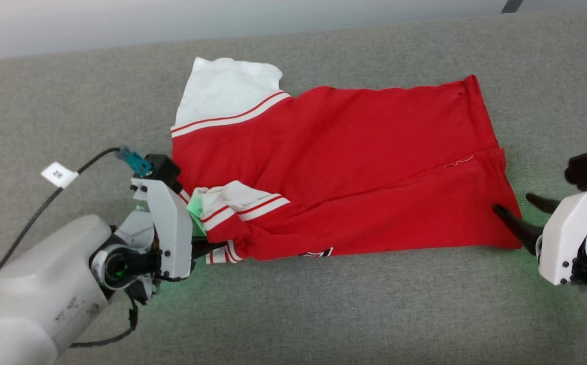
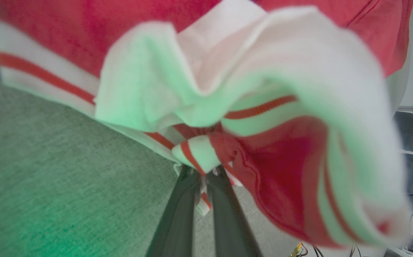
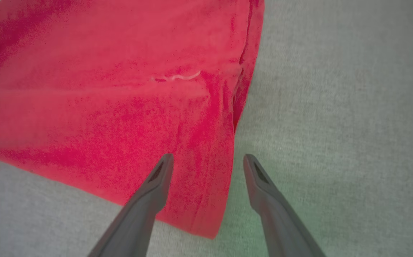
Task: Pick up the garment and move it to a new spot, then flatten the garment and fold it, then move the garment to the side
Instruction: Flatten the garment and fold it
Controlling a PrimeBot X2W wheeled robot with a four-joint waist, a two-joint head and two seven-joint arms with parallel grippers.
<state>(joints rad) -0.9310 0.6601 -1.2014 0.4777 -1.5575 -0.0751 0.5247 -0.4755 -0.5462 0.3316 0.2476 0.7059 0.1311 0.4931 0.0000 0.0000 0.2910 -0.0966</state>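
Note:
The garment (image 1: 344, 167), a red jersey T-shirt with white striped sleeves, lies partly folded on the grey surface, collar end to the left, hem to the right. My left gripper (image 1: 207, 246) is shut on the bunched striped trim at the near left corner; in the left wrist view the garment (image 2: 227, 89) is pinched there between the fingers (image 2: 177, 214) of the left gripper (image 2: 202, 175). My right gripper (image 1: 519, 208) stands open over the near hem corner. In the right wrist view the right gripper (image 3: 208, 160) straddles the garment (image 3: 102, 89) edge, one finger above cloth, one above the surface.
The grey fabric surface (image 1: 323, 314) stretches all around the garment. A black cable with a white tag (image 1: 59, 175) runs along my left forearm. A pale wall edge lies along the far side.

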